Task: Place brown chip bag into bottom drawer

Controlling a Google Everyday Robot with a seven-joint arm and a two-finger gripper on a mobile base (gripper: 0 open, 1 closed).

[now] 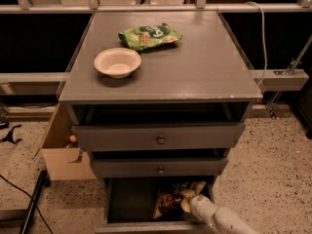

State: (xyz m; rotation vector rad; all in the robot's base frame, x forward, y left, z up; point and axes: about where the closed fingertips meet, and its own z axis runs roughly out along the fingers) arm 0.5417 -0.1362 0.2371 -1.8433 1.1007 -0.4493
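Note:
The brown chip bag lies inside the open bottom drawer, at its right side, dark brown with cream-yellow ends. My gripper reaches into the drawer from the lower right on a white arm and is at the bag's right end. The arm hides part of the bag.
On the grey cabinet top sit a white bowl and a green snack bag. Two knobbed drawers stand slightly open above the bottom one. An open cardboard box is left of the cabinet; a black cable runs on the floor.

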